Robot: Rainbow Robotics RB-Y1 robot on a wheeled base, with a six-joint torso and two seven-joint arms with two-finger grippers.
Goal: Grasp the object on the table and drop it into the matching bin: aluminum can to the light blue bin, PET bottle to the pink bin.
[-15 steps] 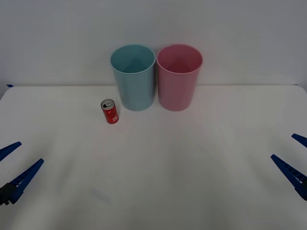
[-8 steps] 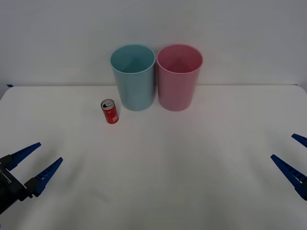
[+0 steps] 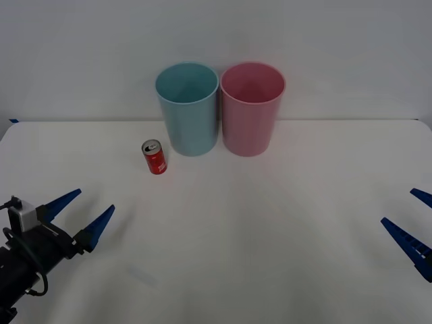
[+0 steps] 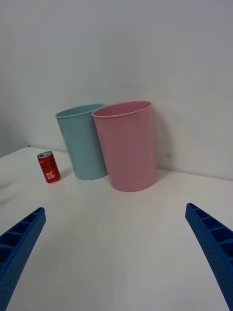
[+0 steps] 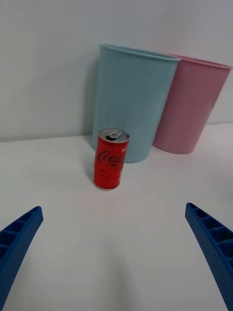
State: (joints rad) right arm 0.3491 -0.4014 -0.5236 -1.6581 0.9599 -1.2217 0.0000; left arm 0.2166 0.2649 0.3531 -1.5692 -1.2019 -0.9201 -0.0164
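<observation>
Nearest the robot, the left gripper point(image 3: 81, 210) hangs low over the white bench point(image 3: 270, 236) with its jaws spread wide and nothing between them; both blue fingers point(image 5: 17, 238) frame open bench in the left wrist view. Off at the opposite near edge, the right gripper point(image 3: 412, 219) waits with its jaws likewise released and empty, well apart from everything.

Ahead of the left jaws, centred in the line between them but not yet inside their span, stands the aluminum can point(image 3: 154, 156); it is upright on the bench, silver top and pull tab up. Just beyond the can and slightly to the side of it rises the light blue bin point(image 3: 188, 111), near the can but not touching as far as can be seen; beside that, farther from the left jaws, the pink bin point(image 3: 252, 111) stands close against it.

By my reading the task is barely begun: the approach is lined up; the grasp, the lift and the drop into the light blue bin are all left to do.
</observation>
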